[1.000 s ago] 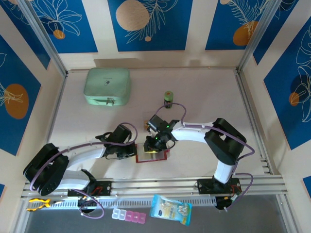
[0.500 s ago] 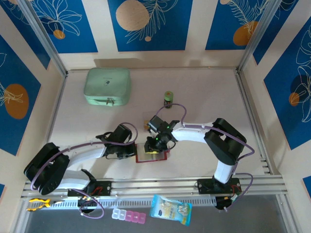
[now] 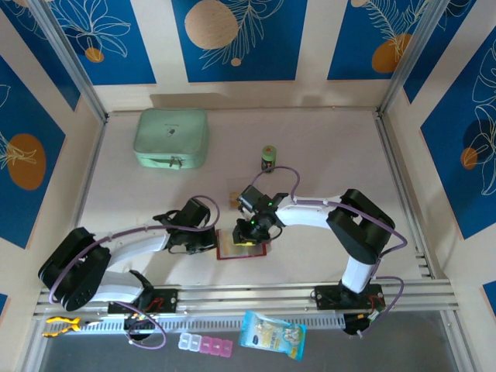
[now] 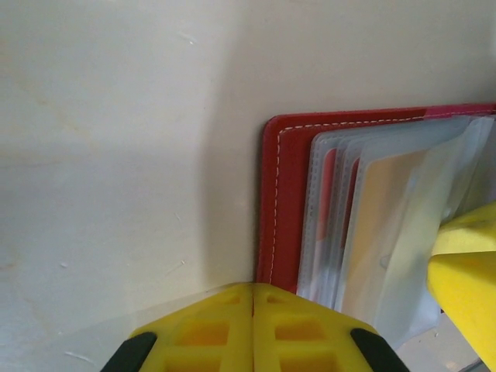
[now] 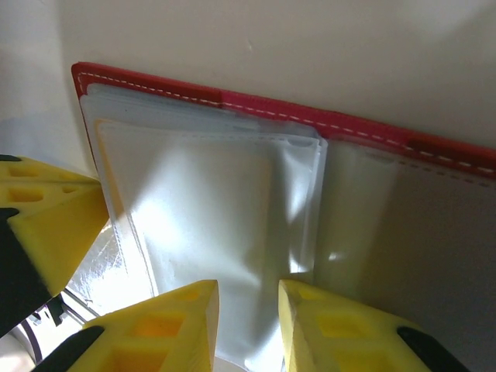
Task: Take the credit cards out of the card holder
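- Overhead, the card holder lies open on the tabletop, toward 6 o'clock from its middle. The left hand sits at its 9 o'clock edge, and the right hand hangs over its 12 o'clock side.
- At the left wrist, the left hand has its fingers pressed together by the holder's red corner. I cannot tell whether plastic is caught between them. The credit cards sit inside the sleeves.
- At the right wrist, the right hand is slightly spread over a clear sleeve, pinching nothing.
- The step in hand looks like reaching for a card. The next move calls for finding a card edge at the sleeve mouth while the cover is held down.
- Against the earlier overhead frames, the right hand has crept slightly toward 4 o'clock. The holder and left hand look unmoved.
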### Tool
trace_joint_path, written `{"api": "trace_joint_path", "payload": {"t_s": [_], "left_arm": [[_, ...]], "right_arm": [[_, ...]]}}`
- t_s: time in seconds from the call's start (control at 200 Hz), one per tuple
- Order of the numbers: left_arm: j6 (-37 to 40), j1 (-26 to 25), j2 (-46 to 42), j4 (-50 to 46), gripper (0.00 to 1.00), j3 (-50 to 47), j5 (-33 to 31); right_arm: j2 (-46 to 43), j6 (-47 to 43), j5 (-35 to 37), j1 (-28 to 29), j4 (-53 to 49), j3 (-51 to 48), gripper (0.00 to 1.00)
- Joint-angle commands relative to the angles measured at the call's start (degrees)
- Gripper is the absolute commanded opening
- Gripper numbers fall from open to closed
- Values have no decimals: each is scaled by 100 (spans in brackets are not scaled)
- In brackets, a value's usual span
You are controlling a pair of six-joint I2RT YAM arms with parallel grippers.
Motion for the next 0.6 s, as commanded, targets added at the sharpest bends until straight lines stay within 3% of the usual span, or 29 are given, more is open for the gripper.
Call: {"api": "trace_joint_path", "payload": {"t_s": [0.0, 0.33, 0.595], "left_arm": [[148, -36, -9, -262, 7, 223, -102], [141, -40, -443, -415, 12, 510, -128], [-73, -91, -403, 116, 26, 444, 179]], "right_arm": [[-71, 12, 60, -36, -132, -171, 28], [-176, 104, -140, -122, 259, -462, 28], [-212, 114, -256, -190, 478, -664, 27]]}}
